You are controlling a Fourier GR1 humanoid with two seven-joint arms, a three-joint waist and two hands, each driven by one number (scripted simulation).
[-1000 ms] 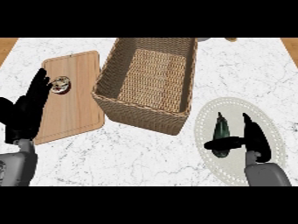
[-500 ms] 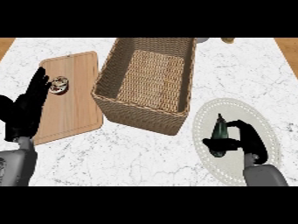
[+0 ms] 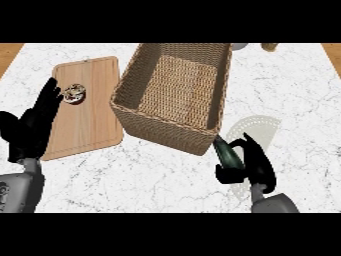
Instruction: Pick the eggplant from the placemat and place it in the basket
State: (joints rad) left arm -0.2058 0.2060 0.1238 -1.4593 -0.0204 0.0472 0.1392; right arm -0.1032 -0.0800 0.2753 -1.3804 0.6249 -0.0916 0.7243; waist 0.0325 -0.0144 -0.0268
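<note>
the right hand (image 3: 253, 165) has its fingers curled round the dark green eggplant (image 3: 227, 156), just beside the rectangular woven wicker basket (image 3: 155, 125), which holds nothing; the left hand (image 3: 27, 129) rests open.

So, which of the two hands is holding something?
The right hand: its fingers curl round the dark eggplant, beside the basket. The left hand is open, over the wooden board.

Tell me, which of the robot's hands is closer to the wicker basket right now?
The right. The right hand, its fingers curled round the eggplant, is just below the basket by its near right corner. The left hand rests open farther off, over the wooden board.
</note>
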